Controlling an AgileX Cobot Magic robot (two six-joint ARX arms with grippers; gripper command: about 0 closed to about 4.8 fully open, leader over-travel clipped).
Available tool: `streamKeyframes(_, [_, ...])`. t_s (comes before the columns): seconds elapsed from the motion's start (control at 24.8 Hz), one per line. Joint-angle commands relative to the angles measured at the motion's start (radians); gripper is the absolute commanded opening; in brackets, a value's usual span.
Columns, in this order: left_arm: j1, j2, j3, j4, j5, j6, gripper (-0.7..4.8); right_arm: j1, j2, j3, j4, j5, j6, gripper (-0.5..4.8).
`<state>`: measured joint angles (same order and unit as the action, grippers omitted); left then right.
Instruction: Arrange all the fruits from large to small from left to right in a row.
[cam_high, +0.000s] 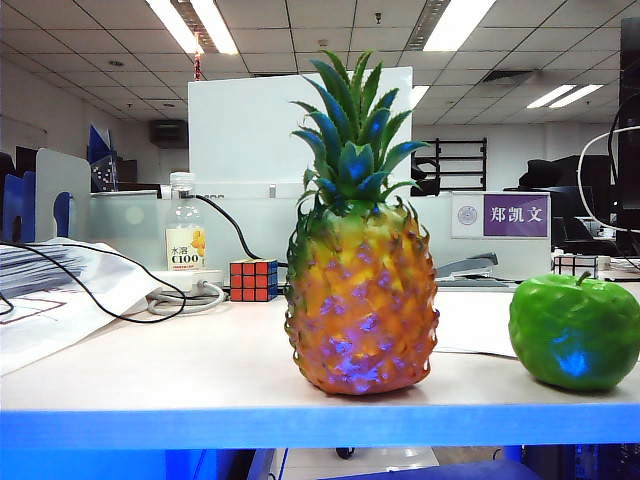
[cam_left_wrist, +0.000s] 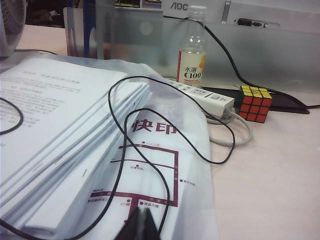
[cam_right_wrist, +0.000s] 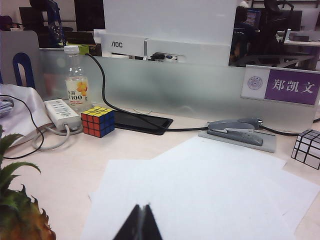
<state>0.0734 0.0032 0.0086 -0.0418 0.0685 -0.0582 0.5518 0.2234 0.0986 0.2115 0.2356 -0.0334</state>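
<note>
- Left hand (cam_left_wrist: 141, 226): clenched, fingers together, grasping nothing. It hangs over a plastic-wrapped stack of papers (cam_left_wrist: 60, 145) with a black cable (cam_left_wrist: 117, 150) looped across it. Farther out from this hand stand a power strip (cam_left_wrist: 200, 95), a bottle (cam_left_wrist: 192, 62) and a Rubik's cube (cam_left_wrist: 255, 103).
- Right hand (cam_right_wrist: 139, 223): clenched and empty. It is poised above loose white sheets (cam_right_wrist: 200, 190) on the desk (cam_right_wrist: 70, 165); a stapler (cam_right_wrist: 235, 131) lies beyond it.
- Pineapple (cam_high: 360, 300): upright near the desk's front edge. Its leaves and flank show at the margin of the right wrist view, just beside that hand on the side toward the cube.
- Apple (cam_high: 575, 330): on the desk to the right of the pineapple in the exterior view, apart from it. It appears in neither wrist view.
- Other fruits: none visible in any view.
- Step in hand, as judged: the pineapple and apple already stand large-then-smaller, left to right. No fruit remains to be placed in the row.
- Next move, as judged: none; keep both hands still and empty. Leave the apple right of the pineapple, in line.
</note>
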Motion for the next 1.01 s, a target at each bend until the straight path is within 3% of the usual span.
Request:
streamKeyframes(0.04, [0.0,-0.002,0.001,0.012,0.003,-0.002,-0.05,0.0,0.0,0.005,0.016,0.002,0.0,0.0])
streamKeyframes(0.36, [0.0,-0.002,0.001,0.012,0.003,-0.002,-0.05,-0.042,-0.042,0.005,-0.018,-0.023,0.0,-0.01])
streamKeyframes(0.48, [0.0,-0.001,0.001,0.012,0.003,-0.002,-0.05,-0.171,-0.114,0.004,-0.072,-0.092,0.043,0.0])
streamKeyframes(0.73, [0.0,-0.001,0.001,0.012,0.003,-0.002,-0.05,-0.441,-0.153,-0.014,-0.161,-0.277,0.003,0.0])
streamKeyframes(1.01, [0.001,-0.001,0.001,0.013,0.003,-0.002,-0.05,-0.597,-0.222,-0.092,-0.205,-0.388,-0.002,-0.01])
